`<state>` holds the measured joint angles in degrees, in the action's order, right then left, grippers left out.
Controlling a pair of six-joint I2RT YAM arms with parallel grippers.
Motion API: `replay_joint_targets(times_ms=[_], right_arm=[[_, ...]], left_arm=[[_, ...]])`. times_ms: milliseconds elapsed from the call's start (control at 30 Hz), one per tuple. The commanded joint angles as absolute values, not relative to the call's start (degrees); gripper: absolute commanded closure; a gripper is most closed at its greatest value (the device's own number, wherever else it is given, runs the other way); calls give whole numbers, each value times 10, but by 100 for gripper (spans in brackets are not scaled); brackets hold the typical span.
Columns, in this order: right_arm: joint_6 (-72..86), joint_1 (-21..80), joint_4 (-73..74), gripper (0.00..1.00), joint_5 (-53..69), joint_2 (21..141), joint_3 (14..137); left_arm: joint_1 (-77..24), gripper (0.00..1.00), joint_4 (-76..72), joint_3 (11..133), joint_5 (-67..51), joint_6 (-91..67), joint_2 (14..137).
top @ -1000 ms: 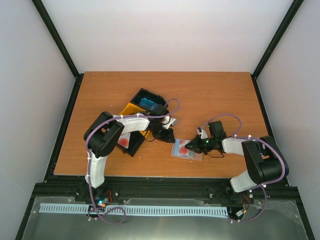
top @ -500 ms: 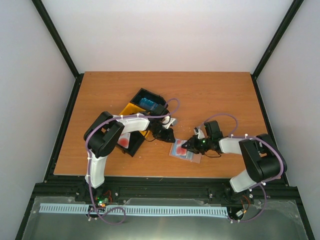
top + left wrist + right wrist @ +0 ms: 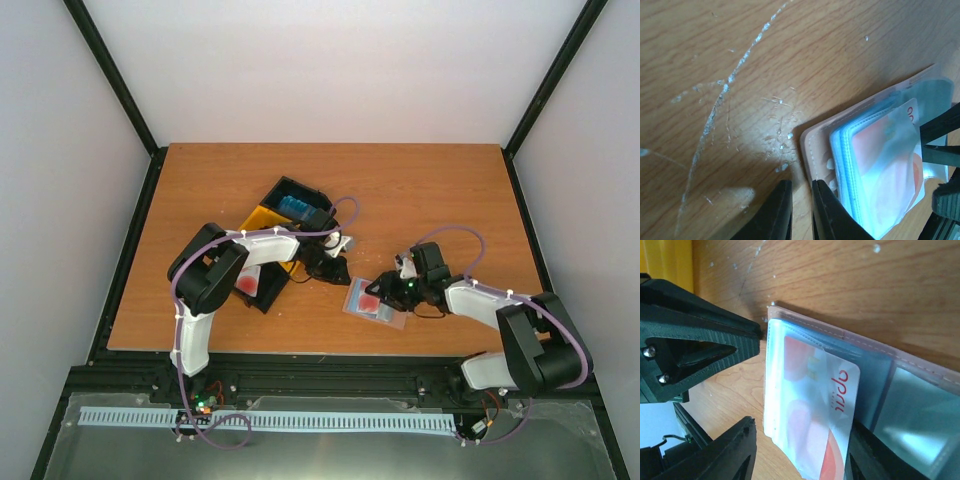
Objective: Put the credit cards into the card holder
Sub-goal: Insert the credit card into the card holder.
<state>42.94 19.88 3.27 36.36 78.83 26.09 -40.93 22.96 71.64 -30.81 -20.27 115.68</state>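
The card holder [image 3: 383, 309] lies open on the table, tan cover down, clear sleeves up [image 3: 880, 180]. A red and white credit card [image 3: 835, 390] sits in the top sleeve, one corner showing past the sleeve's edge. My right gripper [image 3: 800, 460] is open, its fingers [image 3: 727, 455] standing apart on either side of that sleeve and card. My left gripper [image 3: 800, 200] is shut to a narrow slit with nothing in it, and one finger [image 3: 832, 215] lies over the holder's cover edge [image 3: 815, 150]. From above, the left gripper [image 3: 335, 270] is at the holder's far left corner and the right gripper [image 3: 385, 290] is over its middle.
A three-bin tray stands left of the holder: a black bin [image 3: 310, 195] with a light blue card [image 3: 297, 207], a yellow bin [image 3: 260, 218], and a black bin [image 3: 268, 296] with a red card [image 3: 247, 283] partly under my left arm. White scratches [image 3: 725, 90] mark the wood.
My right gripper has opened and let go of the red card, which stays in the sleeve. The right arm has swung its elbow outward. The left arm has not moved.
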Motion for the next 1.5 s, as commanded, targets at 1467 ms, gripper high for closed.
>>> replay_joint_targets(times_ms=[1467], right_arm=[[548, 363, 294, 44, 234, 951, 521]], left_arm=[[-427, 85, 197, 615, -332, -225, 1110]])
